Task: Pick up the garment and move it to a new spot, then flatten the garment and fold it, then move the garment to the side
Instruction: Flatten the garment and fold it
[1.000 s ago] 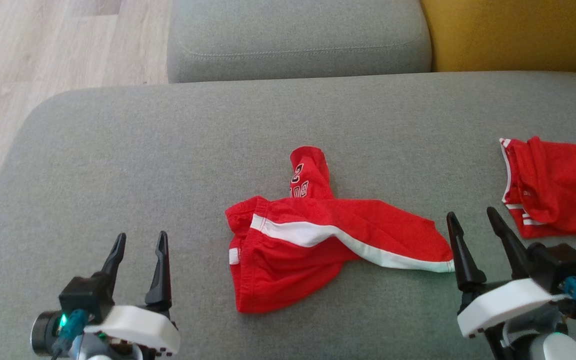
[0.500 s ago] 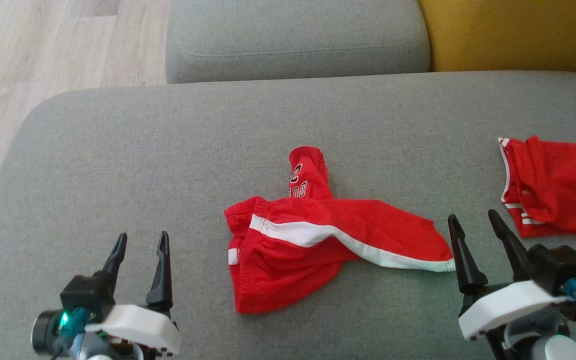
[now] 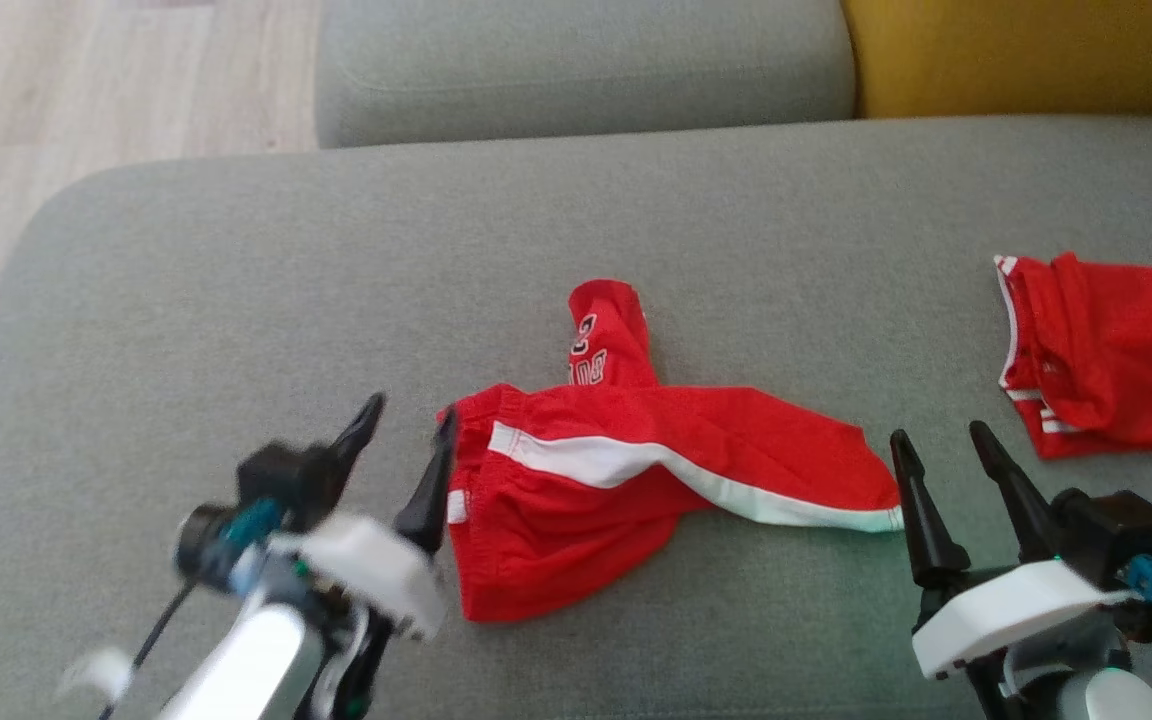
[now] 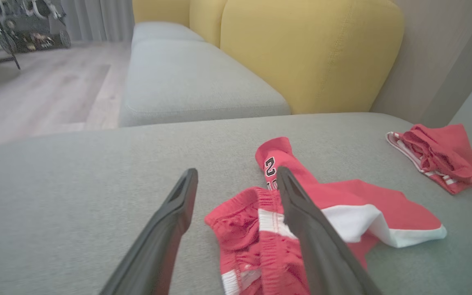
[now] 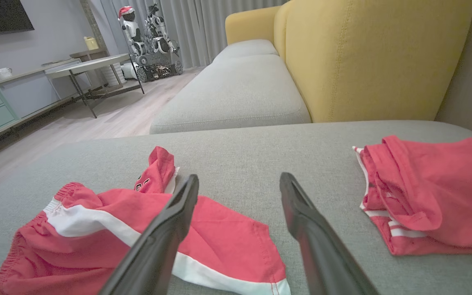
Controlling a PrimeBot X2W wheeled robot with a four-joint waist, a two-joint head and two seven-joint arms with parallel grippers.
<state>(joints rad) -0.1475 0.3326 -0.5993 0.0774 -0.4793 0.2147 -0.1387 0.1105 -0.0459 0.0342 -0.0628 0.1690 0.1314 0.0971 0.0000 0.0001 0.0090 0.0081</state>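
Observation:
The garment [image 3: 626, 480] is a crumpled pair of red shorts with a white side stripe, lying mid-cushion on the grey sofa seat [image 3: 236, 300]. One leg with black-and-white lettering sticks away from me. My left gripper [image 3: 406, 430] is open, its right finger at the waistband's left edge. In the left wrist view the garment [image 4: 342, 209] lies under and beyond the right finger [image 4: 301, 213]. Over to the right, my other gripper [image 3: 936, 445] stands open just past the shorts' hem, nothing between its fingers. The right wrist view shows the garment [image 5: 109, 221] at lower left.
A second red garment [image 3: 1116, 355] with white trim lies bunched at the seat's right side, also the second red garment [image 5: 432, 196]. Another grey cushion [image 3: 576, 60] and a yellow backrest [image 3: 1026, 50] lie beyond. Wooden floor [image 3: 86, 90] runs along the left.
My left arm has swung forward and to the right, from the lower left up to the garment's waistband. The head camera has shifted slightly. The right gripper and garment stay put.

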